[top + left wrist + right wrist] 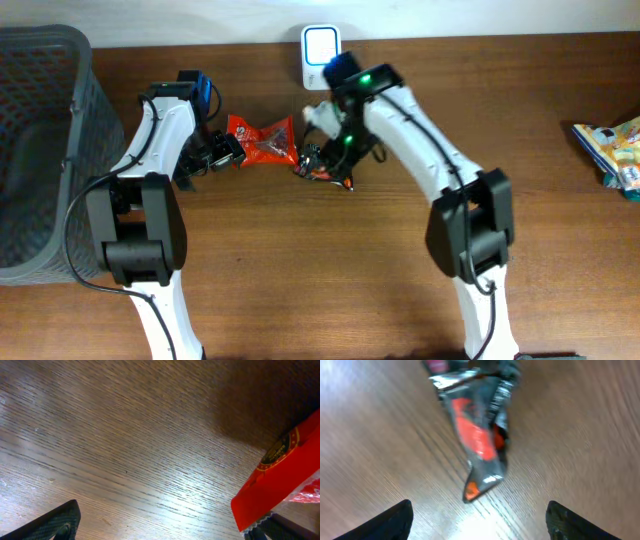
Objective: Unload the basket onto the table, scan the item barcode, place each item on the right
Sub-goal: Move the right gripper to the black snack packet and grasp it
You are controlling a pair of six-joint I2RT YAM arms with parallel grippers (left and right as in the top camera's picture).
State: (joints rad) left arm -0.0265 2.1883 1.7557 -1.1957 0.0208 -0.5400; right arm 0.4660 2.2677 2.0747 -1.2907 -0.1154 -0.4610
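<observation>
Two snack packets lie a little in from the counter's far edge, just in front of the white scanner. One is a red packet. The other, just beside it toward the right edge, is a dark packet with an orange-red patch. I cannot tell which one is meant for scanning.

The left gripper is wide open at the red packet's left end and grips nothing. The right gripper hovers over the dark packet, its fingers also spread and empty.

Both packets look like thin crimped film: light, soft, crinkly and probably slippery, with contents that may crush. A pinch on a flat end seam should hold best and would leave the printed faces free. A grip across the belly could buckle the barcode.

Only the overhead view shows the scanner, both packets together and the basket at the left edge. The left wrist view adds the red packet's serrated corner and a round gold emblem, close against one finger. The right wrist view shows the dark packet crumpled, with one end pointing toward the camera between the fingers. That view is blurred, and no barcode is visible.
</observation>
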